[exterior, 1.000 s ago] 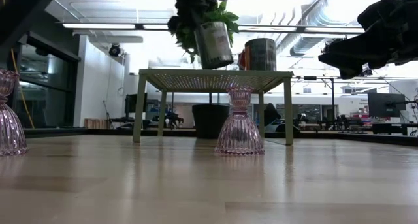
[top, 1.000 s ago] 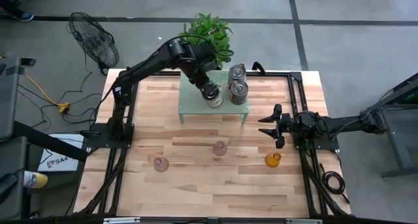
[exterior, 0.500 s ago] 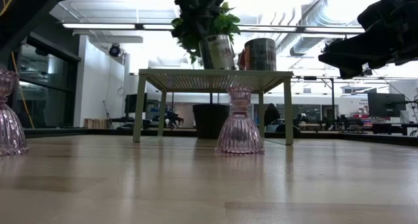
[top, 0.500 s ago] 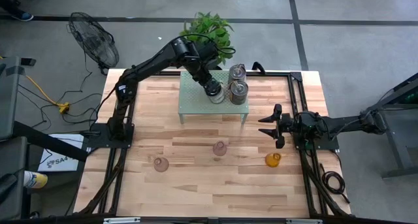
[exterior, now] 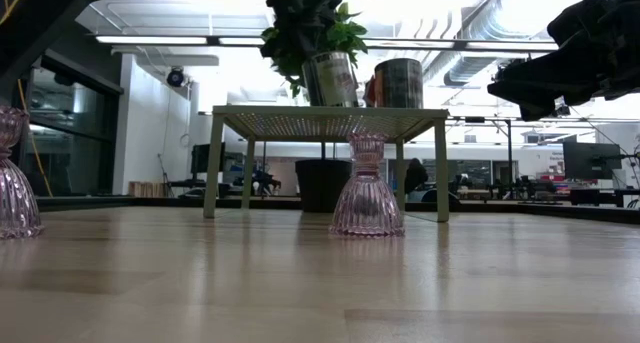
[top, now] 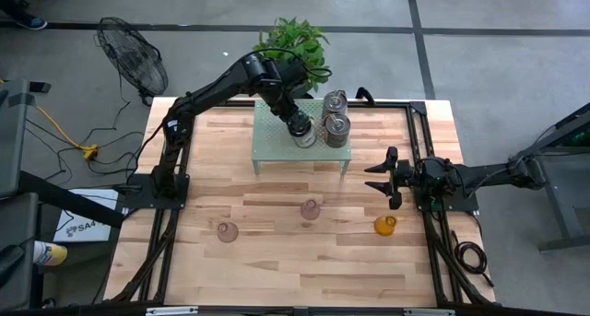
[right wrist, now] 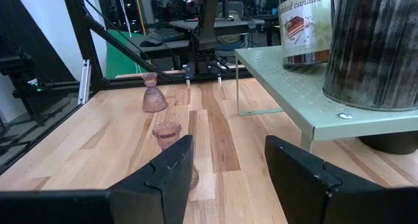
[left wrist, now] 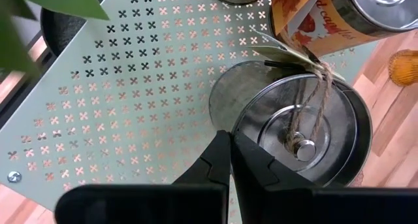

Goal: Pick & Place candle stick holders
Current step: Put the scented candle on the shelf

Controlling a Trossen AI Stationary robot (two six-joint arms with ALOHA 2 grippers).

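L gripper [top: 297,127] over green shelf [top: 273,143] at bench far edge, fingers [left wrist: 225,160] pinched on rim of silver holder [left wrist: 302,136]; holder upright, lidded end up, axis vertical, resting on shelf beside 2 other tins. R gripper [top: 382,179] near bench R edge, fingers spread, empty. Pink holders [top: 311,208] [top: 227,230] and amber holder [top: 385,225] upright mid-bench.

- Green perforated shelf [top: 277,141] on the wooden table [top: 277,261]
- Leafy potted plant [top: 293,41] behind it
- Floor fan [top: 134,65] (off the table)
- Yellow cable [top: 55,124]
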